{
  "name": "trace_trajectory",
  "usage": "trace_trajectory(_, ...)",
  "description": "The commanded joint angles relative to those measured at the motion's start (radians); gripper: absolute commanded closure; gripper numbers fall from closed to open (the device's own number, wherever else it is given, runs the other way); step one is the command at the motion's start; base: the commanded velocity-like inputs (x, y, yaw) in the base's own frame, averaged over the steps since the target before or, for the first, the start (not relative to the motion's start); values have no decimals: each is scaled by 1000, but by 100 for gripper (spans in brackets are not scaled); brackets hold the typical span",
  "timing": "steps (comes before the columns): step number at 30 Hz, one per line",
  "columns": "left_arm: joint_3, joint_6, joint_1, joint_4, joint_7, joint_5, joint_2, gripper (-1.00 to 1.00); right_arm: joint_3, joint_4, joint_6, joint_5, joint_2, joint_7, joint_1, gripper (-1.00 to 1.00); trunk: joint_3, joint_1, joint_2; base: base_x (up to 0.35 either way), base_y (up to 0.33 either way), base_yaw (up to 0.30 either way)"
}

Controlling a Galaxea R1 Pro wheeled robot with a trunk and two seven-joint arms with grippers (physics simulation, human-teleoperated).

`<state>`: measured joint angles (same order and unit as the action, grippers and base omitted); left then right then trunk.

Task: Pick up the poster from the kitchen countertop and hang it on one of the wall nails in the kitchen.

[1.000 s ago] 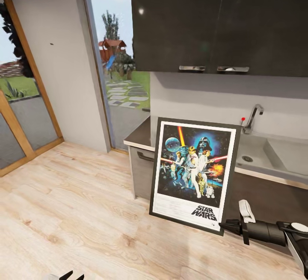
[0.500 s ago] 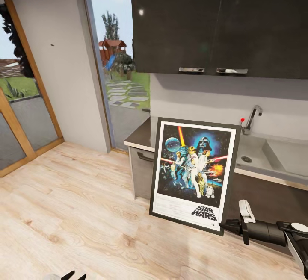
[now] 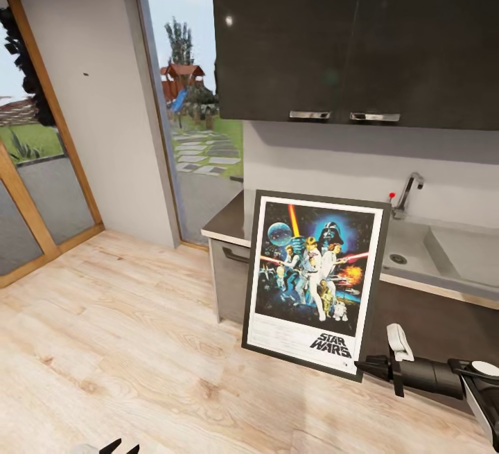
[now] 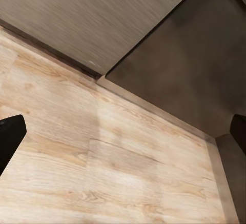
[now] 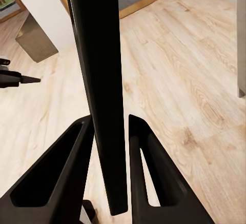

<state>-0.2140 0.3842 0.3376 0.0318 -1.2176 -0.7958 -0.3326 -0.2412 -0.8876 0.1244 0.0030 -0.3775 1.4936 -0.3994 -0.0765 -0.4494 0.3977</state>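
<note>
The poster (image 3: 315, 281), upright with a black frame and "STAR WARS" lettering, hangs in front of the kitchen countertop (image 3: 227, 221), clear of the floor. My right gripper (image 3: 365, 367) is shut on its lower right corner. In the right wrist view the frame's dark edge (image 5: 100, 80) runs between the closed fingers (image 5: 77, 152) of that gripper (image 5: 110, 126). A wall nail (image 3: 85, 74) is a dark speck on the pale grey wall at far left. My left gripper (image 3: 118, 448) sits low at the picture's bottom edge. Over the floor it (image 4: 123, 134) stands open and holds nothing.
Dark upper cabinets (image 3: 346, 31) hang over the sink (image 3: 450, 253) and chrome tap (image 3: 409, 190). A glass door opening (image 3: 187, 107) lies between the nail wall and the counter. A wood-framed window (image 3: 31, 156) is at far left. Light wooden floor (image 3: 125, 350) spreads ahead.
The whole picture has slid slightly downward, so the camera moved. The poster and my right gripper keep their place in the view.
</note>
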Motion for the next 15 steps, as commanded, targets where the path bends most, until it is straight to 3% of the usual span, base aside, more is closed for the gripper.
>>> trace_trajectory(1, -8, 5, 1, 0, -2, -8, 0, -100, -1, 0, 12, 0, 0, 5, -1, 100, -2, -1, 2, 0, 0, 0)
trace_trajectory(11, -5, 5, 1, -1, -2, -8, 0, -100, -1, -7, 14, -1, 6, 5, -1, 100, -2, -1, 2, 0, 0, 0)
trace_trajectory(15, -5, 5, 1, -1, -2, -8, 0, -100, -1, -7, 14, -1, 7, 5, -1, 100, -2, -1, 2, 35, 106, 0)
